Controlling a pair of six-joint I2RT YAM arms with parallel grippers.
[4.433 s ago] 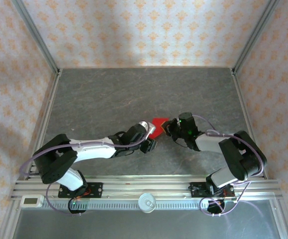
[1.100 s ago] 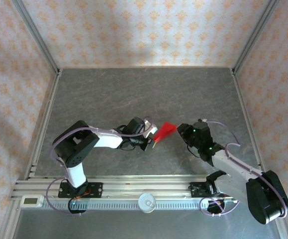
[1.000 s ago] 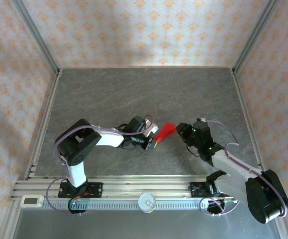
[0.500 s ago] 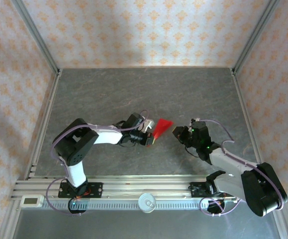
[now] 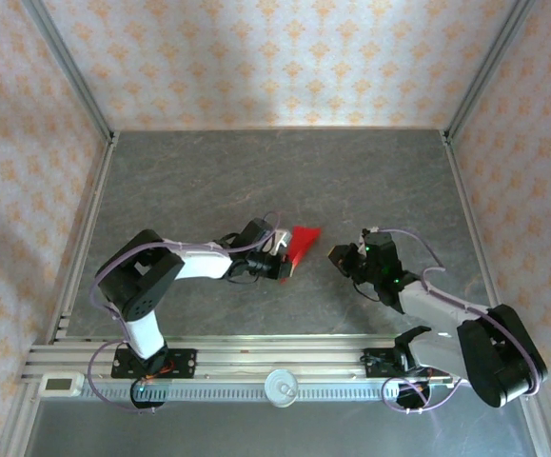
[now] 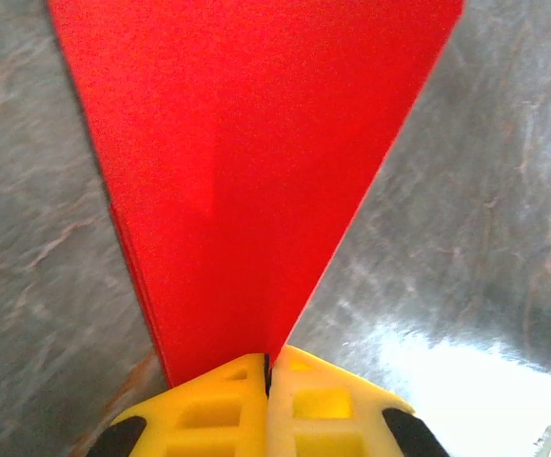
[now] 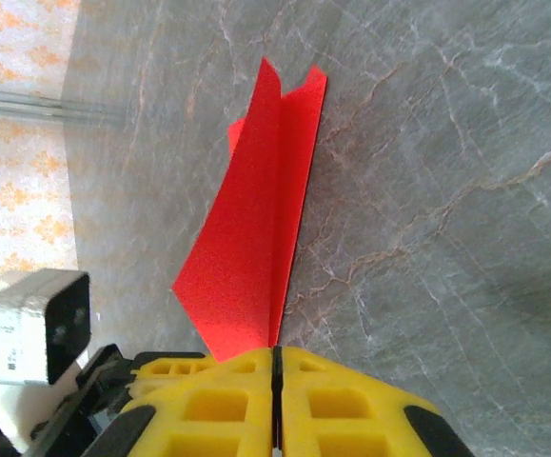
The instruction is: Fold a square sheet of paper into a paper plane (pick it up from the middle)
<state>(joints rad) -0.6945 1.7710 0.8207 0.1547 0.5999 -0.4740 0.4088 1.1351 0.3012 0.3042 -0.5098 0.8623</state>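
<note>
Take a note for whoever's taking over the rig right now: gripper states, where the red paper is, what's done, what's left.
Left gripper: shut on the narrow end of the paper plane, holding it over the middle of the table.
Right gripper: shut and empty, just right of the plane, with a gap between them in the top view.
Done: the sheet is folded into a narrow dart with a centre crease.
To do: probably just a last check of the folds, then set it down. I cannot tell whether its far end touches the table.
</note>
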